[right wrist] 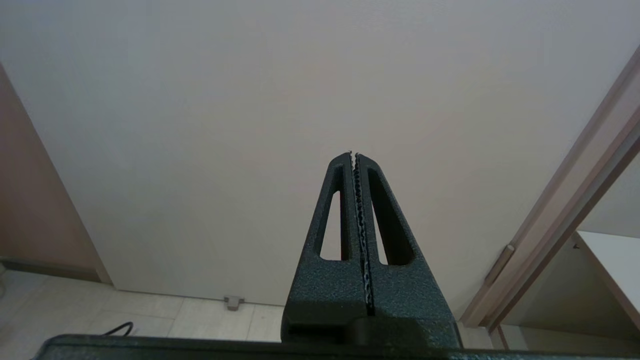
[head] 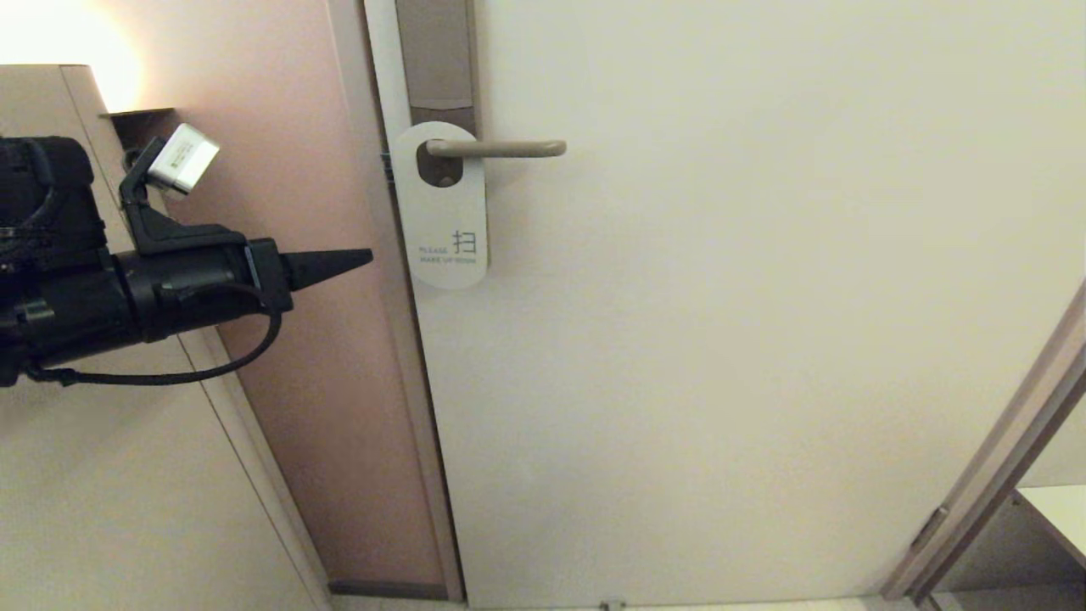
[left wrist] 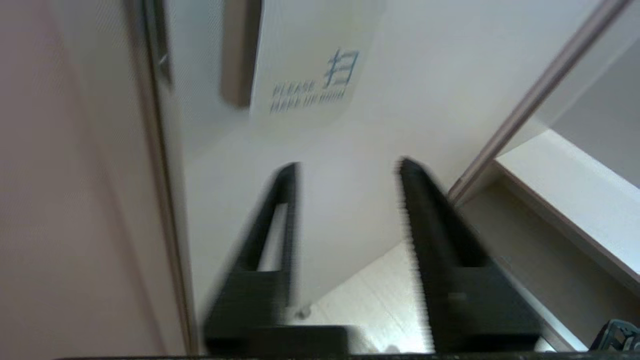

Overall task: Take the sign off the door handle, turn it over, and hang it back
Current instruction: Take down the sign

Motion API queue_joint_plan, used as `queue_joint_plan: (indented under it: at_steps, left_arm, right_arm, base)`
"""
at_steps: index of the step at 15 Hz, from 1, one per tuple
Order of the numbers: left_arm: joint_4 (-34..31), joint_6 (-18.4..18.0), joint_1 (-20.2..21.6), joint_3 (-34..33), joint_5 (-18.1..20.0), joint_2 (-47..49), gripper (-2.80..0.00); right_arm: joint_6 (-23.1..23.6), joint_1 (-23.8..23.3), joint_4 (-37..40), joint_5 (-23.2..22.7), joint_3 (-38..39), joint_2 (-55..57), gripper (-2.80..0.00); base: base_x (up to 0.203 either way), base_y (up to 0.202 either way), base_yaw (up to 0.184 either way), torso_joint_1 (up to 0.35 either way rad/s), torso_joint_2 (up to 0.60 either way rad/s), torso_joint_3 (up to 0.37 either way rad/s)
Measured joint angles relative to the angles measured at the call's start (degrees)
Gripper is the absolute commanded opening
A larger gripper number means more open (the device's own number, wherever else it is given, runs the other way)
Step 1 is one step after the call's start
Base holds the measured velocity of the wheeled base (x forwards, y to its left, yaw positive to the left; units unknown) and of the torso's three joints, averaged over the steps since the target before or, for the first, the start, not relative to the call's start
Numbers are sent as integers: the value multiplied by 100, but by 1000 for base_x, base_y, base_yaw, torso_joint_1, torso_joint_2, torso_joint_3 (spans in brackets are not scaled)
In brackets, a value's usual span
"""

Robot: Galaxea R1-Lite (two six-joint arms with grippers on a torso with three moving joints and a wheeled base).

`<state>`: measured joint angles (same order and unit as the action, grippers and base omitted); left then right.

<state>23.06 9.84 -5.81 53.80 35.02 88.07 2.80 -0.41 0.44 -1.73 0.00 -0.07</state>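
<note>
- Sign is your target, but start wide: the cream door fills most of your head view, with a pinkish wall to its left.
- Your brown backplate runs up the door's left edge, above the door handle.
- Door handle is a slim beige lever, level, its rounded end pointing right.
- Sign hangs on that lever by its oval hole, close to the backplate end, white face out; you can read "PLEASE MAKE UP ROOM" low on the card. It lies flat against the door.
- Your left gripper sits left of the sign and a little lower, tips pointing toward it, well apart, touching nothing. In the left wrist view the two fingers stand partly spread with bare door between them; nothing held.
- Your right gripper is parked facing the lower door, fingers pressed together, empty.
</note>
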Motion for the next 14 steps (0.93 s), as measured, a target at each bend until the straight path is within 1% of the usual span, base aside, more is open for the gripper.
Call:
queue_joint_plan:
  at_steps: [3,7,11,14]
  left_arm:
    - [479,7,1,0,219,221,0]
    - [1251,20,22,13,860,562,0]
    - [1481,50,48,173,1215,916,0]
    - [1489,199,100,508,1637,1214,0]
  right_arm:
    - [0,0,0,0,0,0,-280]
    - [0,0,0,0,0,0,-280]
    - [4,-1,-3,0,0,0,-280]
    - [2,0,-2,0,0,0,-280]
  base:
    - [0,0,0,0,0,0]
    - [0,0,0,0,0,0]
    - [0,0,0,0,0,0]
    - [0,0,0,0,0,0]
